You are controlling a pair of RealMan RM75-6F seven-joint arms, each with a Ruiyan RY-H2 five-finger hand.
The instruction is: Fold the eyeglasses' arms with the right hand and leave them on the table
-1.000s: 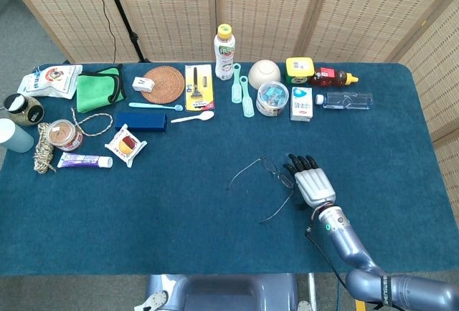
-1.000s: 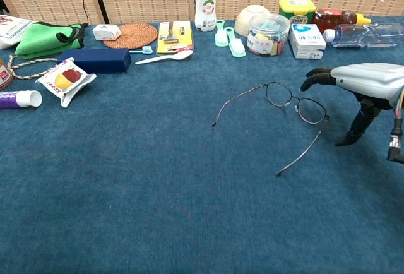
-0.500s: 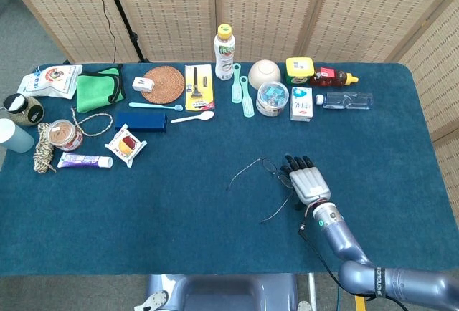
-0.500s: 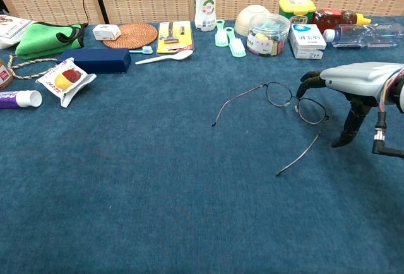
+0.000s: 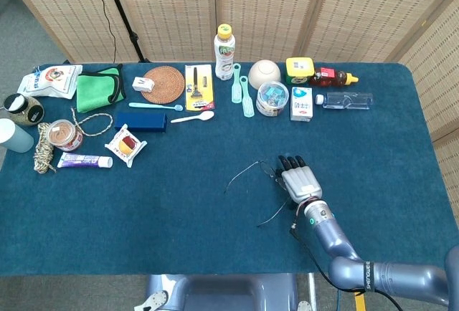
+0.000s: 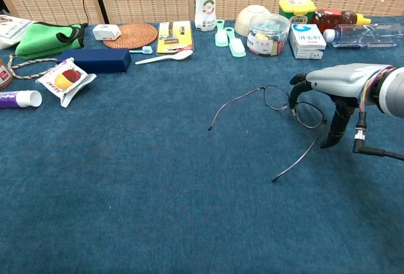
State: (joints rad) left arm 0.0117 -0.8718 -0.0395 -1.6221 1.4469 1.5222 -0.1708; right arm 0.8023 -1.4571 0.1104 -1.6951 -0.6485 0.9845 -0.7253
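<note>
One right robot hand [image 6: 331, 91], fingers spread, empty, arched over unfolded eyeglasses [image 6: 287, 107].

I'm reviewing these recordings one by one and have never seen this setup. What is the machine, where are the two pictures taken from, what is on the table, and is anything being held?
This is a two-armed robot with finger-bearing hands, steered remotely by a person. Both pictures come from its own cameras: one on the head looking down, one on the chest looking across the table.

Only the right hand shows. It is arched over the right lens of the wire eyeglasses, fingertips down around the frame. The eyeglasses lie on the blue cloth with both arms open. Whether the fingers actually grip the frame cannot be told.

Along the far edge sit household items, among them a bottle, a round woven mat and a green cloth. The left hand is out of sight.
</note>
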